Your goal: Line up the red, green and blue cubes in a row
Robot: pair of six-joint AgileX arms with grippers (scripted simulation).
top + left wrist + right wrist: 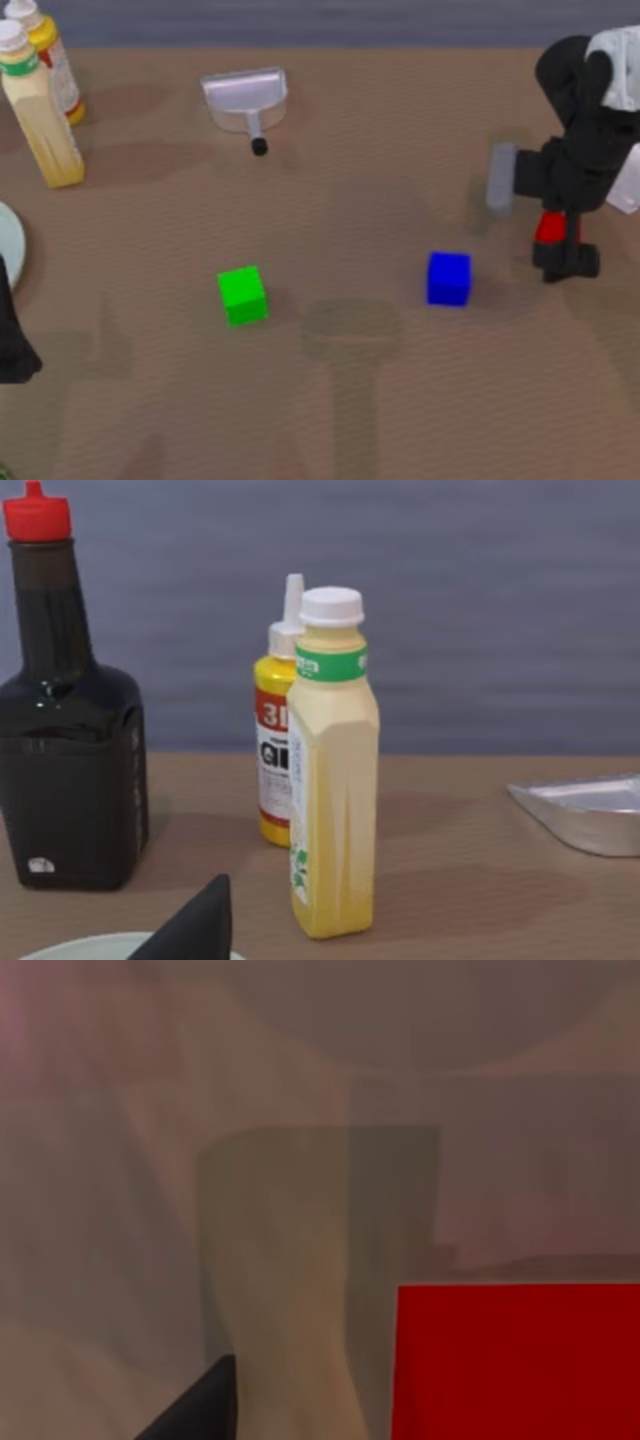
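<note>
The right tool (563, 262) stood at the right of the brown woven tabletop (380, 400), open at the small bright red cube (549, 229), which showed between its dark fingers just right of the small deep blue cube (449, 277); the small bright green cube (242, 294) lay well apart to the left. The main risk, as I judged it, was a collision: the red cube stood near enough to the blue one that a low sideways carry could knock it out of place, and a release from any height could let the red cube tumble and skew the row. The right wrist view showed the red cube (517, 1360) filling its corner beside one dark fingertip (195, 1407), confirming that it was not yet held. The left tool (14, 345) was parked at the left edge, and I cannot tell whether it was open or closed. Farther back, the left wrist view alone revealed a dark glass sauce bottle with a red cap (68, 710), unseen from above, beside the pale yellow squeeze bottle (333, 770) and the yellow mustard bottle (273, 730); only the top view showed the whole grey metal dustpan (246, 100).
</note>
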